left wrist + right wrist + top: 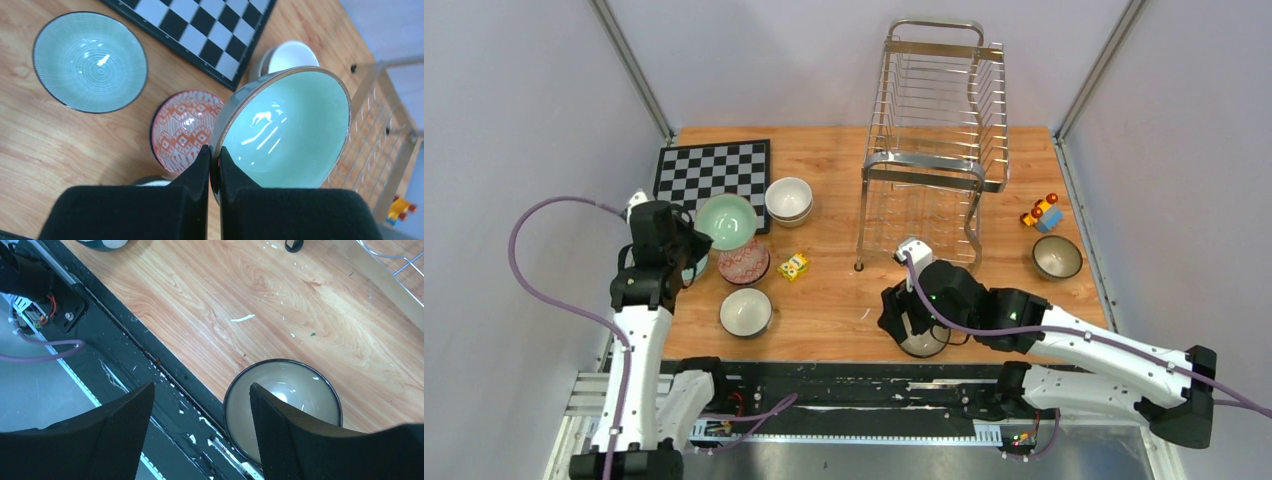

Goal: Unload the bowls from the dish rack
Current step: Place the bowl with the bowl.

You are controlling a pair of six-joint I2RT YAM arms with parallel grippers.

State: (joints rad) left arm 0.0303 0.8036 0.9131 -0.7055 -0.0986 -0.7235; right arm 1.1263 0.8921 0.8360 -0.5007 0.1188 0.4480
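The silver wire dish rack [934, 150] stands at the back of the table, with no bowl showing in it. My left gripper [214, 150] is shut on the rim of a mint green bowl [285, 125] and holds it tilted above the table, left of centre [727, 222]. A red-patterned bowl [186, 130] and a pale green ribbed bowl [90, 61] lie below it. My right gripper [200, 407] is open over a dark-rimmed cream bowl [287, 400] at the table's near edge [924, 343]; the bowl's near rim lies between the fingers.
Stacked white bowls [789, 198] sit beside a chessboard [714, 170]. Another dark-rimmed bowl [746, 311] is front left, and one more [1057, 257] is at the right. A yellow block [794, 266] and a toy car [1042, 213] lie on the wood. A black rail [150, 365] runs along the near edge.
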